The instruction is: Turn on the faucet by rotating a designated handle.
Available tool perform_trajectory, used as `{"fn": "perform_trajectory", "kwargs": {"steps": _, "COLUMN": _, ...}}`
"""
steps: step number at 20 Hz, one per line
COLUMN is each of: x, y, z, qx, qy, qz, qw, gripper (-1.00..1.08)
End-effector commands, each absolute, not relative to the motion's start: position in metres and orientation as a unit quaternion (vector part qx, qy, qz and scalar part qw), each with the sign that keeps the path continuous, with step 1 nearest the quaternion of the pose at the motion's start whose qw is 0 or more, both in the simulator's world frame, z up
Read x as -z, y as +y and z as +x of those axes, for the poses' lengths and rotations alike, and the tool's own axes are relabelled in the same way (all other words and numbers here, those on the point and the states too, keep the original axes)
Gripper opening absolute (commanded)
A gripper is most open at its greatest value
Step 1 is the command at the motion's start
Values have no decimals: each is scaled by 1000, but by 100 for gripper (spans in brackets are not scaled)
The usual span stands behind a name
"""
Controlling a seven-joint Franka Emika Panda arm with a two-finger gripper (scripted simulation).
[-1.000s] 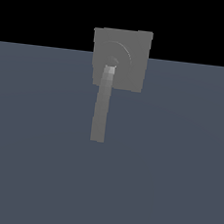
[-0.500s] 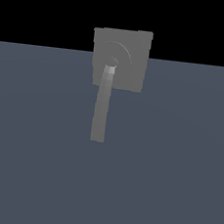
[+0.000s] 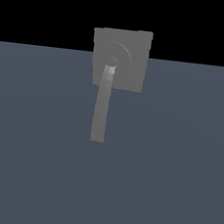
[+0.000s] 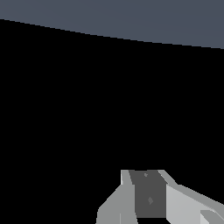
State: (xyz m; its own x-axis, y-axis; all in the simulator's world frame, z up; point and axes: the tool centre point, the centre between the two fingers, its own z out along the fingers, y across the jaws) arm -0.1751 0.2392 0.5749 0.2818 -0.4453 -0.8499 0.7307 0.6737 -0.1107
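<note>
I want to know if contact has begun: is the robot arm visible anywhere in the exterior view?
No; that view shows only the faucet and its handle on the floor.

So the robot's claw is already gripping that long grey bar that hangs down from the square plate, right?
Not quite. The long grey bar does hang down from the square plate, but nothing grips it: in the exterior view the bar stands alone, with no arm near it. In the wrist view the gripper faces black background and a strip of grey floor, with the faucet out of sight.
</note>
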Motion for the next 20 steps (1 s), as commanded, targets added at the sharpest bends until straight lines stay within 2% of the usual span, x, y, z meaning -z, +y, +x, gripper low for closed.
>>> {"fn": "perform_trajectory", "kwargs": {"steps": 1, "x": -553, "y": 257, "z": -165, "qx": 427, "qy": 461, "qz": 79, "qw": 774, "gripper": -100}}
{"fn": "perform_trajectory", "kwargs": {"steps": 10, "x": -447, "y": 291, "z": -123, "qx": 605, "qy": 407, "qz": -176, "qw": 661, "gripper": -100}}
{"fn": "perform_trajectory", "kwargs": {"steps": 15, "x": -375, "y": 286, "z": -101, "qx": 683, "qy": 358, "qz": -309, "qw": 557, "gripper": -100}}
{"fn": "perform_trajectory", "kwargs": {"steps": 20, "x": -298, "y": 263, "z": -83, "qx": 738, "qy": 298, "qz": -429, "qw": 427, "gripper": -100}}
